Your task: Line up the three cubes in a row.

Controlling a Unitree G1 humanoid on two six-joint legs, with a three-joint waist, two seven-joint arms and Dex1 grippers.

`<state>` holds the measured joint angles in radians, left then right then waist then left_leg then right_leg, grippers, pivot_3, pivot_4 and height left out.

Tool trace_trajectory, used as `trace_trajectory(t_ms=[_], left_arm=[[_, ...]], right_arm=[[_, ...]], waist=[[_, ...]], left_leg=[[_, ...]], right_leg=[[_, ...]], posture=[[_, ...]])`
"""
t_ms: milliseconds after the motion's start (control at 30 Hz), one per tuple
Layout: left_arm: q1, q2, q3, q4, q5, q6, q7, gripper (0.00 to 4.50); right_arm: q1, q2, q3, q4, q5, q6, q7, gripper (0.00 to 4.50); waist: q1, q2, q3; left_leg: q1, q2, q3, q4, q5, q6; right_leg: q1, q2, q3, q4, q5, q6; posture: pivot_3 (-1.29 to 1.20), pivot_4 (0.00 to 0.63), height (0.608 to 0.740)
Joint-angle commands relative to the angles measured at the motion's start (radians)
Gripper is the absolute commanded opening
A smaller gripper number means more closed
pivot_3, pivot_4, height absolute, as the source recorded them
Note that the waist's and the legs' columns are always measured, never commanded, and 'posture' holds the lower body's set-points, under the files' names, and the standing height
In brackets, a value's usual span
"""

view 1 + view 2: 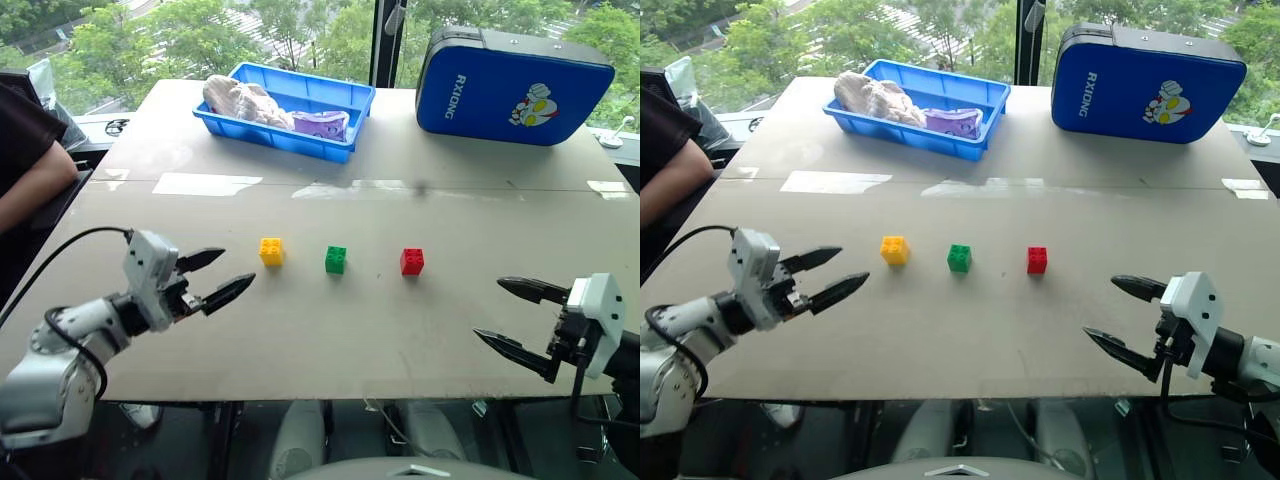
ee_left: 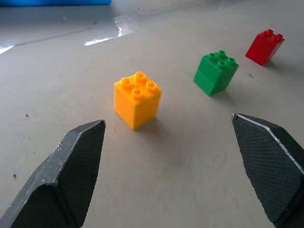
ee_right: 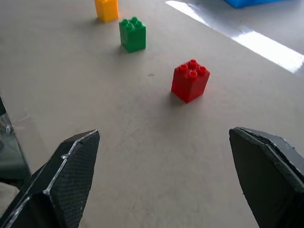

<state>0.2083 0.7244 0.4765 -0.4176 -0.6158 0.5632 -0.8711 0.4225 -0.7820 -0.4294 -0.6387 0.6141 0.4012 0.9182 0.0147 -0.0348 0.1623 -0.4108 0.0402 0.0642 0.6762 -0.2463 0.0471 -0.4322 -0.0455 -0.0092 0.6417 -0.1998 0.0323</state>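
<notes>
Three studded plastic cubes standing in a row on the pale tabletop, both grippers spread and empty

The small yellow plastic cube (image 1: 271, 251), the green plastic cube (image 1: 336, 259) and the red plastic cube (image 1: 412, 261) sit apart from one another in a line across the beige table (image 1: 330, 340), yellow on the robot's left, red on its right. The left gripper (image 1: 217, 278) hovers near the yellow cube with fingers wide; the right gripper (image 1: 512, 317) hangs well apart from the red cube, fingers also wide. A blue plastic tray (image 1: 290, 130) sits at the far edge
</notes>
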Motion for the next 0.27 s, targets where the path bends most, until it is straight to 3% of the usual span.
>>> trace_trajectory(t_ms=[33, 267], left_arm=[[0.143, -0.027, 0.089, -0.121, -0.027, 0.001, 0.012, 4.39], [0.274, -0.071, 0.091, -0.167, -0.023, -0.047, 0.007, 4.39]], right_arm=[[0.057, -0.007, -0.082, 0.048, -0.023, -0.056, 0.063, 4.50], [0.090, -0.006, -0.131, 0.135, -0.037, -0.093, 0.115, 4.50]], waist=[[0.000, 0.003, -0.003], [-0.001, 0.006, -0.004]], left_leg=[[0.001, 0.000, 0.000, 0.000, 0.000, 0.000], [0.003, 0.000, 0.001, 0.000, -0.003, -0.005]], right_leg=[[0.001, -0.001, 0.000, 0.000, 0.000, 0.000], [0.001, -0.001, 0.000, -0.001, 0.000, 0.000]], posture=[[0.00, 0.150, 0.740], [0.00, 0.150, 0.740]])
